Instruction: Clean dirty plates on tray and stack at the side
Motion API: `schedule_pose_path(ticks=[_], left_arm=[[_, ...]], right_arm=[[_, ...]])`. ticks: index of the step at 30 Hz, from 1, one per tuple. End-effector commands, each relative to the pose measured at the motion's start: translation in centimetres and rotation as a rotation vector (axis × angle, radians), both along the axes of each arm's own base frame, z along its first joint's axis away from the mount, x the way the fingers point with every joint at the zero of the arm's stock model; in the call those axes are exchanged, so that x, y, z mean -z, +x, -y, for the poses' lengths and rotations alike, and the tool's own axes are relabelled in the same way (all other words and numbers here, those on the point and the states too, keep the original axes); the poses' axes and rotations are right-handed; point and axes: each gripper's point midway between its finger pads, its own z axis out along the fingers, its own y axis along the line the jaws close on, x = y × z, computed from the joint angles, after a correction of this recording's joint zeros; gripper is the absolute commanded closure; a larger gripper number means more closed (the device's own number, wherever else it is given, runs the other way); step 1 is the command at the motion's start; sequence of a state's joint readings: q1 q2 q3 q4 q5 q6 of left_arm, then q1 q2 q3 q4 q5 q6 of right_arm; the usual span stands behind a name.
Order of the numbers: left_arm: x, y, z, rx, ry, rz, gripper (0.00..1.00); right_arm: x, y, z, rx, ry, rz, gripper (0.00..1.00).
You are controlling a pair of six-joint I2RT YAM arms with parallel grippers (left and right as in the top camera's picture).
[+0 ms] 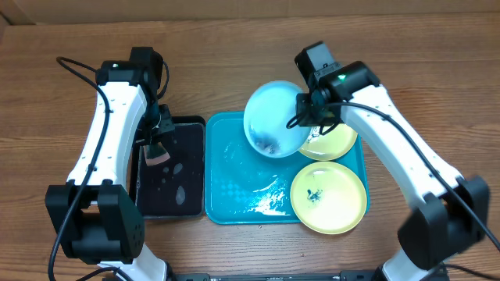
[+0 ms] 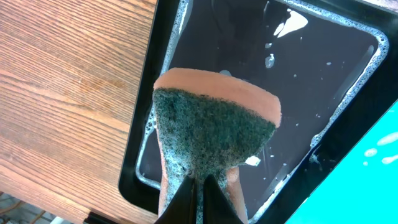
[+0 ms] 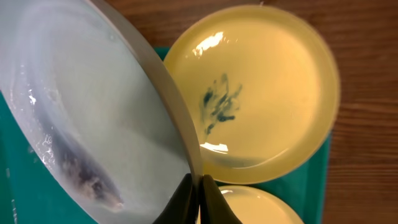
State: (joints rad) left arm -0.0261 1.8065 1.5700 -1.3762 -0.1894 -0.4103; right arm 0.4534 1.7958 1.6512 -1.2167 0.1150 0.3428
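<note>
Clock note: directions are read on the overhead view, 12 = far side from the arm bases.
Pale blue plate [image 1: 273, 119]: held tilted above the tray's 12 o'clock half, pinched at the rim on its 3 o'clock side. A grey smear [image 3: 81, 174] w/ bubbles is seen near the low edge.
Right claw [image 3: 199, 186]: closed on the pale blue plate, one finger on each face of the rim.
Smudged yellow-green plate [image 1: 329, 197]: laid flat at the tray's 4 o'clock corner, its rim slightly over the tray edge. A dark blue-green smudge is seen at approx. 9 o'clock of its centre.
Second yellow-green plate [image 1: 336, 142]: laid at the tray's 2 o'clock corner, partly covered by the pale blue plate & the right claw. It sits just beside the smudged one, at its 12 o'clock; whether the rims touch can't be told.
Tray [image 1: 234, 187]: turquoise, set mid-worktop, wet. White foam [image 1: 269, 201] is gathered toward 6 o'clock.
Black tray [image 1: 187, 156]: set just beside the tray at 9 o'clock, long sides at right angles. A wet film & foam along the rim are seen.
Sponge [image 2: 214, 130]: orange w/ a dark green scour face, foamy. It is held over the black tray's 11 o'clock part; contact w/ the surface can't be told.
Left claw [image 2: 200, 190]: closed on the sponge, which is squeezed narrow at the fingers.
Worktop [image 1: 62, 101]: wood-grain; both trays are carried on it.
</note>
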Motion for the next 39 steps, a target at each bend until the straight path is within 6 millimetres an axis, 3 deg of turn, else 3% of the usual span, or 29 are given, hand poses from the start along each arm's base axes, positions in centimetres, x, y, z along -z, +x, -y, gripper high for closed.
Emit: schedule_pose_path(ticks=[1,5,27,39], left_arm=[[-0.6,0.0,0.1,0.021,-0.010,0.020,0.95],[-0.6,0.1,0.2,0.021,-0.012,0.024,0.96],[-0.5,1.2,0.9,0.051,-0.054,0.067,0.96],[-0.5,1.7,1.2,0.056,-0.073,0.083,0.96]], right_arm=[[-4.8,0.5,0.7,-0.030,-0.086,0.147,0.96],[-5.5,-0.5,0.8,-0.054,-0.173,0.156,0.96],[-7.8,-5.3,-3.6,-0.307,-0.587,0.343,0.96],[-10.7,-8.1,-5.2,-0.463,-0.830,0.482,0.96]])
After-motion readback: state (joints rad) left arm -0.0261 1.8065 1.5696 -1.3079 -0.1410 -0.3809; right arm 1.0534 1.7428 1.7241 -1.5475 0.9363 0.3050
